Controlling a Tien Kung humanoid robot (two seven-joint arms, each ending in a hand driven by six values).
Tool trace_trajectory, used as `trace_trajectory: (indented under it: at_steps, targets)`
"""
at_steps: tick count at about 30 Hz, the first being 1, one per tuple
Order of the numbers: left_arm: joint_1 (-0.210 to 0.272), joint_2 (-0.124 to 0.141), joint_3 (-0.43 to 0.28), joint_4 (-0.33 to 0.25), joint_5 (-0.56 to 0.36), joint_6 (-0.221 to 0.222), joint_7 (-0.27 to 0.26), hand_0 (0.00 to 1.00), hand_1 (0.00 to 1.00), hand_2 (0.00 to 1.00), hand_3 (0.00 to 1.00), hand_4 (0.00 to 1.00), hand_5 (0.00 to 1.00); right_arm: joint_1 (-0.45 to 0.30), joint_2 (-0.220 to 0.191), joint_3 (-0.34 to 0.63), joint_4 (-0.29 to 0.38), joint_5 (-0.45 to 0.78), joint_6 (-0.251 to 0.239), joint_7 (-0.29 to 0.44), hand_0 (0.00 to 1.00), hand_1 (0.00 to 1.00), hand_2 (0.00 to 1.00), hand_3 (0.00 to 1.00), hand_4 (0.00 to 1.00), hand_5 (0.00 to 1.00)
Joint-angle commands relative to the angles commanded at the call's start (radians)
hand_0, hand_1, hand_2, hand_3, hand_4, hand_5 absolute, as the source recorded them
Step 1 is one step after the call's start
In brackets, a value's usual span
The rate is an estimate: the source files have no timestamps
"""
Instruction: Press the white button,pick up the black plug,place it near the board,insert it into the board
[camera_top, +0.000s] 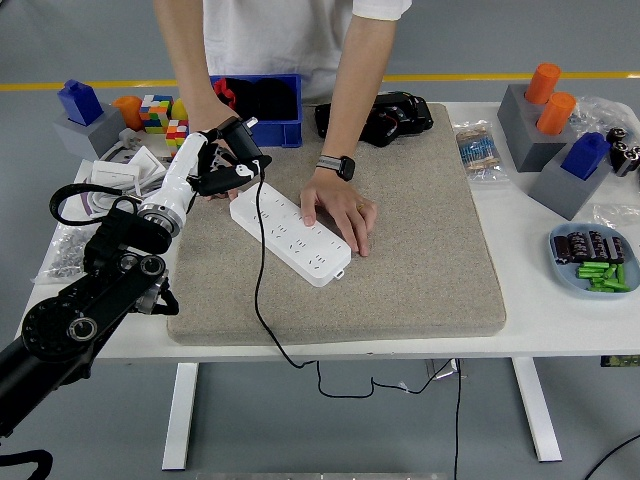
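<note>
Black plug (240, 141), seemingly tilted, in fingers (222, 176)

Take the grey mat (420, 240) as your landmark: behind it you see a blue bin (268, 97) and a black camera (385, 115); right of it, grey blocks (545, 145) and a tray (592, 262); left, colourful cubes (158, 115).

My left hand (205, 160) leaves most of the black plug (240, 143) in view, and its prongs show at the top. Just behind my fingers (222, 182), the person's hand (215, 120) is half hidden. My arm runs off the bottom-left corner. The cord (262, 300) drops below the table (560, 315) edge.
</note>
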Motion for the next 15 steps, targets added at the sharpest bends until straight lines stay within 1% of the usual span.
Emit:
trace_trajectory:
  at_steps: [3,4,9,10,11,13,15]
  targets:
    - [0.001,0.000,-0.007,0.000,0.055,0.000,0.016,0.093,0.218,0.309,0.560,0.757,0.002,-0.001,0.000,0.000,0.000,0.000,0.000,0.000,0.638,0.552,0.530,0.538,0.641,0.311]
    - [0.001,0.001,-0.008,0.000,0.068,-0.002,0.021,0.096,0.216,0.274,0.575,0.703,0.002,-0.001,0.000,0.000,0.000,0.000,0.000,0.001,0.638,0.552,0.530,0.538,0.641,0.311]
    - [-0.015,0.017,-0.004,-0.006,0.194,-0.060,0.112,0.096,0.216,0.274,0.575,0.703,0.002,0.000,0.001,0.001,0.001,-0.001,-0.001,0.002,0.643,0.551,0.530,0.537,0.642,0.310]
    - [-0.023,0.024,0.000,-0.008,0.227,-0.089,0.146,0.085,0.191,0.252,0.569,0.673,0.002,-0.001,0.001,0.001,0.000,-0.001,-0.001,0.002,0.639,0.551,0.530,0.537,0.641,0.311]
    - [-0.031,0.028,0.003,-0.009,0.250,-0.110,0.172,0.085,0.191,0.252,0.569,0.673,0.002,-0.001,0.001,0.001,0.000,-0.001,-0.001,0.002,0.639,0.551,0.530,0.537,0.641,0.311]
    - [-0.052,0.039,0.014,-0.011,0.310,-0.172,0.250,0.085,0.191,0.252,0.569,0.673,0.002,-0.001,0.000,0.001,0.000,0.000,-0.001,0.002,0.639,0.551,0.530,0.537,0.641,0.311]
    - [-0.077,0.048,0.028,-0.010,0.350,-0.230,0.324,0.085,0.191,0.252,0.569,0.673,0.002,-0.001,-0.001,0.001,0.000,0.000,-0.002,0.002,0.639,0.551,0.530,0.537,0.641,0.311]
